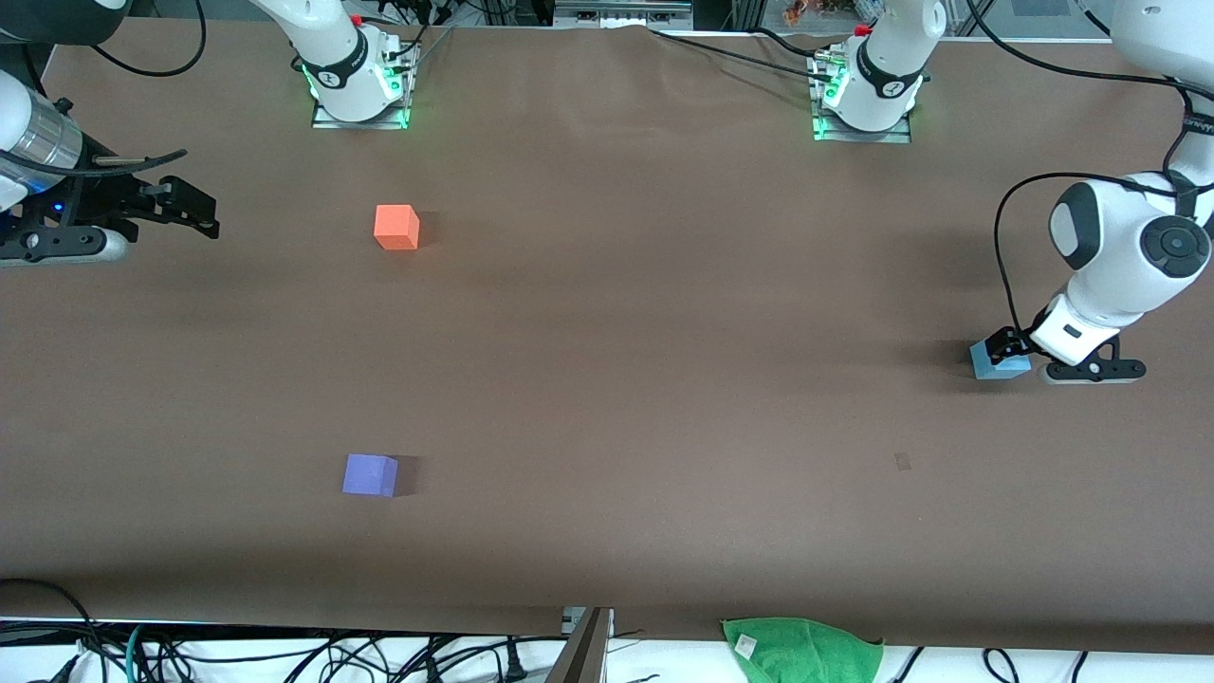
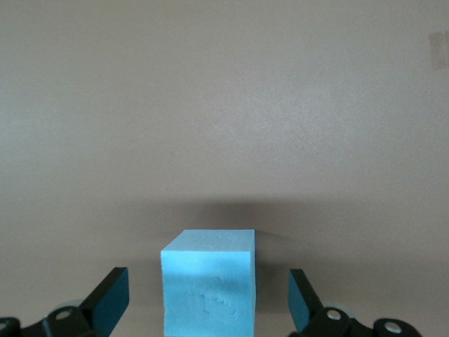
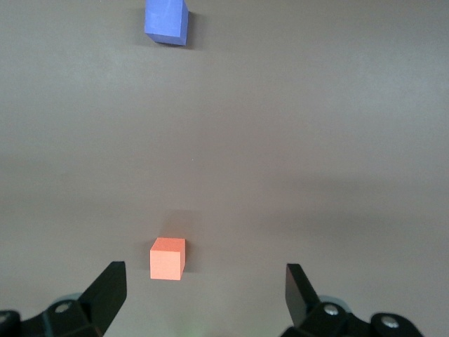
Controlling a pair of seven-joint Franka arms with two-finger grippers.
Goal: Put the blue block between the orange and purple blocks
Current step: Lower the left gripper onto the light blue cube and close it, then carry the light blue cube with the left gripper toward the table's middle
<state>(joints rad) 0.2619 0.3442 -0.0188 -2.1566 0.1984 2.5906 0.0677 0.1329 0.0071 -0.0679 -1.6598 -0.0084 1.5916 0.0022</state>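
Here the blue block [image 1: 996, 363] sits on the brown tabletop [image 1: 664, 379] toward the left arm's end, well apart from the other two cubes. The left gripper [image 1: 1007, 347] is still above it, coming down with jaws spread, one to each side of the cube with a gap showing on both sides. The front view hides much of this, since the black fingers and white wrist cover part of the block; the left wrist view shows the blue block [image 2: 208, 284] below and between the two fingertips [image 2: 109, 300], resting flat, with neither pad touching it.

The orange block [image 1: 396, 228] lies toward the right arm's end, farther from the front camera, and the purple block [image 1: 370, 475] lies nearer to that camera, roughly in line with it; bare tabletop separates them. The right wrist view shows both at once, the orange block [image 3: 168, 258] low in the picture and the purple block [image 3: 166, 21] at the top edge.

The right gripper [image 1: 185, 204] waits in the air over the tabletop's edge at its own end, jaws spread wide and holding nothing, as the right wrist view makes plain.

A green cloth [image 1: 801, 650] lies at the tabletop's edge nearest the front camera
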